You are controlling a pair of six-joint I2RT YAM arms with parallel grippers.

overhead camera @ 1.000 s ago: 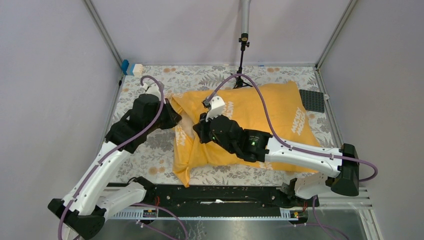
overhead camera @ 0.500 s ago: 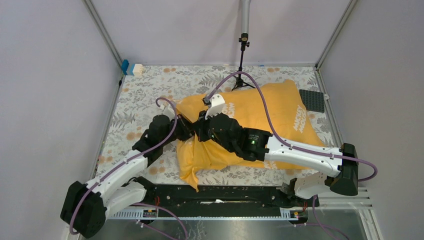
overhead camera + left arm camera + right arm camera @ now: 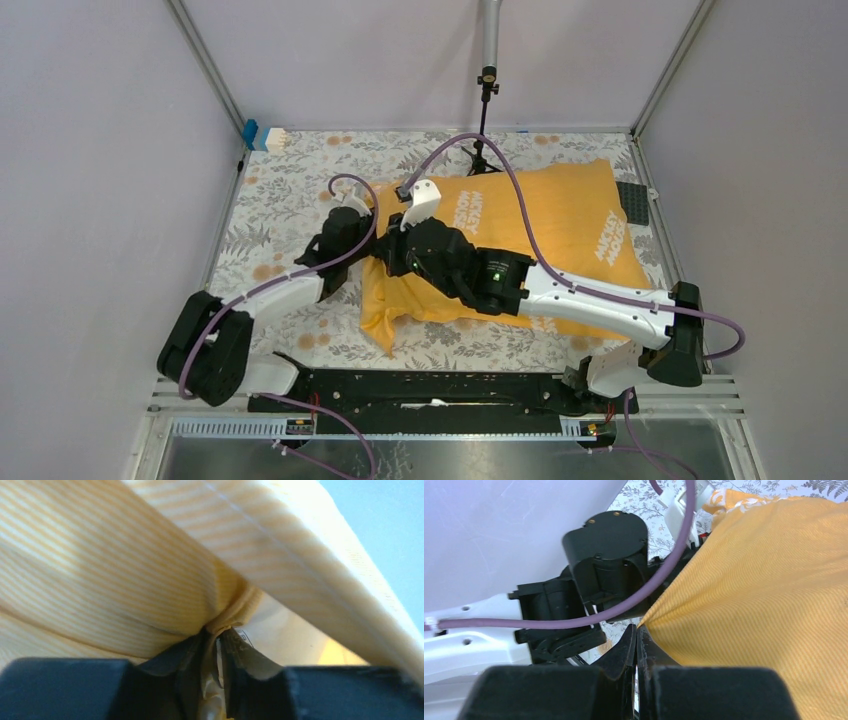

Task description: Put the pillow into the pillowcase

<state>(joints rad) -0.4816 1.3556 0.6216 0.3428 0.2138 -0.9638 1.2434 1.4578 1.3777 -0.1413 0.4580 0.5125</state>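
The orange-yellow pillowcase (image 3: 540,230) lies plump across the middle of the floral table, white lettering on top. The pillow is hidden in the top view. Both grippers meet at the case's left end. My left gripper (image 3: 371,254) comes in from the left. In its wrist view the jaws (image 3: 220,632) pinch a bunched fold of yellow cloth (image 3: 235,607), with a pale surface (image 3: 295,637) behind it. My right gripper (image 3: 393,252) reaches over the case. Its jaws (image 3: 637,630) are pressed together on the tip of the orange cloth (image 3: 764,595).
A black camera stand (image 3: 484,120) rises at the back centre. A blue and white block (image 3: 262,137) sits in the back left corner, and a black pad (image 3: 633,196) lies at the right edge. Metal posts and grey walls enclose the table (image 3: 280,190).
My left arm has swung down and to the right, bringing its gripper to the case's left end. The pillowcase has shifted back and right. The pale patch at its opening no longer shows.
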